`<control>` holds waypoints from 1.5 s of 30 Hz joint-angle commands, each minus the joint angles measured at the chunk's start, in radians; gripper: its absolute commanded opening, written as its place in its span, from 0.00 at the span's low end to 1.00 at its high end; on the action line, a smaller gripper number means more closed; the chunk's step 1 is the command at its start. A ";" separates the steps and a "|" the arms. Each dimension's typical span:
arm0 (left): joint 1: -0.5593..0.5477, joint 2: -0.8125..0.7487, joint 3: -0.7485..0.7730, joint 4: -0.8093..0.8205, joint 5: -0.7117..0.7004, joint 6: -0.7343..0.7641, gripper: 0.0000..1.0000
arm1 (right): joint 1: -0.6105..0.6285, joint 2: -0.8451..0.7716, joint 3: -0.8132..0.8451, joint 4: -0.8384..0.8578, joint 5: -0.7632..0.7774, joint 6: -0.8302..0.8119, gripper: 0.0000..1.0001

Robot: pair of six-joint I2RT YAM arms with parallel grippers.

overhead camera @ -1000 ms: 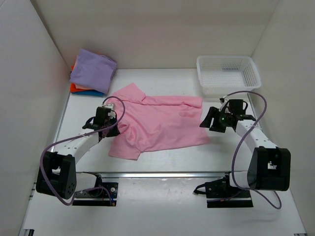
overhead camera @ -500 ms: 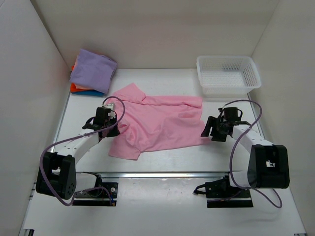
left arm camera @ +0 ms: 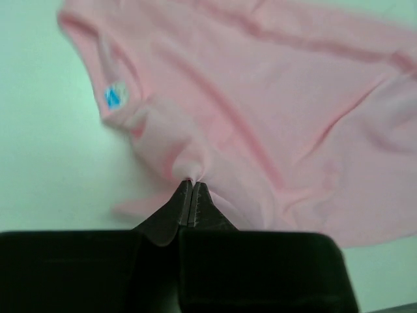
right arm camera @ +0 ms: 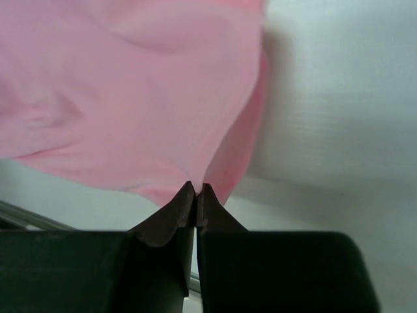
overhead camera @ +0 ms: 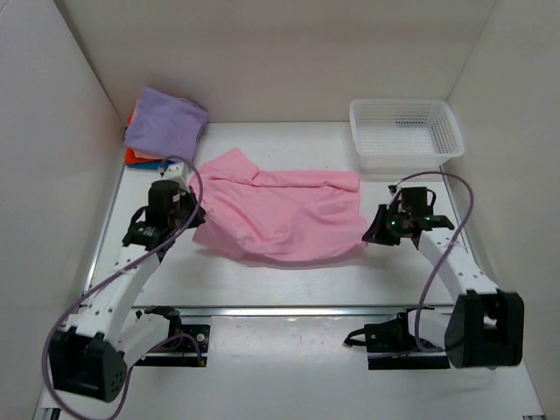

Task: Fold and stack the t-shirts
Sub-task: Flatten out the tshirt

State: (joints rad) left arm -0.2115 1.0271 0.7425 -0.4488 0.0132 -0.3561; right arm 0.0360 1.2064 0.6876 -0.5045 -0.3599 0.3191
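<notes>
Top external view shows a lavender-topped pile of folded t-shirts (overhead camera: 164,129) at the far left of the table (overhead camera: 306,280), so that part looks done. The pink t-shirt (overhead camera: 280,214) is spread mid-table, not yet folded. The left pincer (left arm camera: 191,190) is clamped on the shirt's left side by the collar and the right pincer (right arm camera: 196,191) on its near right corner, so folding and stacking it remain.

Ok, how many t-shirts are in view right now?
5: the pink t-shirt spread out mid-table; a folded stack at the back left with the lavender t-shirt on top, and edges of the peach t-shirt, orange t-shirt and blue t-shirt beneath. More may be hidden there.
</notes>
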 commanded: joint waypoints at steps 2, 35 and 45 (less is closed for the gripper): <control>0.010 -0.204 0.148 0.035 -0.050 -0.078 0.00 | -0.024 -0.242 0.194 -0.100 -0.056 0.014 0.00; 0.173 0.476 1.214 -0.142 0.198 0.026 0.00 | 0.056 0.277 1.185 -0.058 -0.017 -0.126 0.00; 0.153 0.181 0.706 -0.073 0.240 -0.015 0.00 | -0.077 0.156 0.898 -0.028 -0.152 -0.095 0.00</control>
State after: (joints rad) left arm -0.0502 1.2701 1.6520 -0.4965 0.2173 -0.3534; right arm -0.0181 1.3819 1.7317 -0.5323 -0.4618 0.2169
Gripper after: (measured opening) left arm 0.022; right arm 0.008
